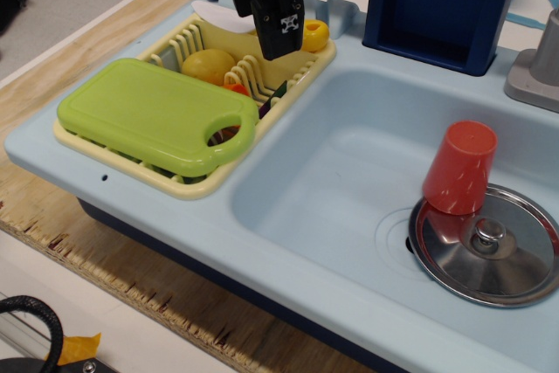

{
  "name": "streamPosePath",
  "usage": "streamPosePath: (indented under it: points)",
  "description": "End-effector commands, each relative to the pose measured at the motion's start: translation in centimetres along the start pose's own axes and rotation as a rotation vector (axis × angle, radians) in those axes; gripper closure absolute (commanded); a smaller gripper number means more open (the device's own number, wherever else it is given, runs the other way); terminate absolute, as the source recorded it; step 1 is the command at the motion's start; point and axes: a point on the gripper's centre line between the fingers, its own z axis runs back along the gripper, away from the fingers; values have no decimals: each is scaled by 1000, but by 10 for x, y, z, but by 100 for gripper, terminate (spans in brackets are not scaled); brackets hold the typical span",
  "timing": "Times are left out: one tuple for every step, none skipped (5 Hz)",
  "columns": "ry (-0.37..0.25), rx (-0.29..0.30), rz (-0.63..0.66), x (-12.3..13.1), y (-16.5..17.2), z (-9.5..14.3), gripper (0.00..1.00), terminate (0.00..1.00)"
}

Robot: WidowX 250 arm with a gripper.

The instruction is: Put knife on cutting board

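The knife lies along the back rim of the pale yellow dish rack [301, 70]. Its white blade [217, 17] points left and the end of its yellow handle [315, 35] shows on the right. My black gripper [272, 37] has come down over the handle. Its near finger [279, 25] stands in front of the handle and hides the middle of it. The far finger is hidden, so I cannot tell whether the jaws are shut. The lime-green cutting board [148, 111] lies flat on the front part of the rack, nothing on it.
A round yellow-brown toy fruit [208, 65] sits in the rack behind the board. The light blue sink basin [341, 163] holds an upturned red cup [460, 168] and a steel lid [489, 251]. A dark blue box [441, 2] and a grey tap [537, 67] stand at the back.
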Motion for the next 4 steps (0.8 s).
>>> streamPosePath:
  points:
    - [-58, 32, -132, 12, 14, 0, 0, 0]
    - [-76, 20, -167, 16, 21, -8, 0, 0]
    - [-93, 30, -187, 20, 25, -12, 0, 0]
    - [-99, 0, -172, 20, 27, -20, 0, 0]
